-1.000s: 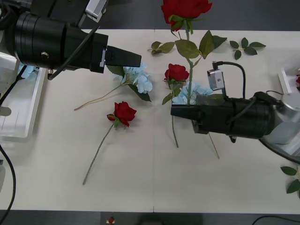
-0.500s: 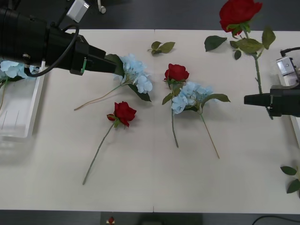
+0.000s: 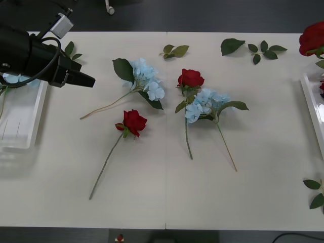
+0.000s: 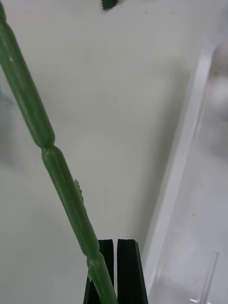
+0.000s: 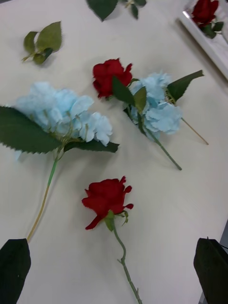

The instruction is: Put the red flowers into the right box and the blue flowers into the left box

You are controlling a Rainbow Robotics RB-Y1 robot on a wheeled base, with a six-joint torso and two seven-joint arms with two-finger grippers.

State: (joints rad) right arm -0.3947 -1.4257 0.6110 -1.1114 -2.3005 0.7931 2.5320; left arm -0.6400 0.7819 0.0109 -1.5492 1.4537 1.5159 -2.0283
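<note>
Over right box point(image 4: 190, 156): right gripper point(image 4: 115, 273) clamping rose stem point(image 4: 52, 161).

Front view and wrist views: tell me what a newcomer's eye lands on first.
First, the flowers strewn mid-table: two red flowers and two blue flowers lying on their stems. Next, the left gripper, open, at the table's left by the left box. The right gripper is shut on a rose stem beside the right box, the bloom at the table's far right.

Bulky black left arm point(image 3: 25, 50) with black cable, small grey wrist box point(image 3: 62, 24), tapered black fingers point(image 5: 14, 266)
</note>
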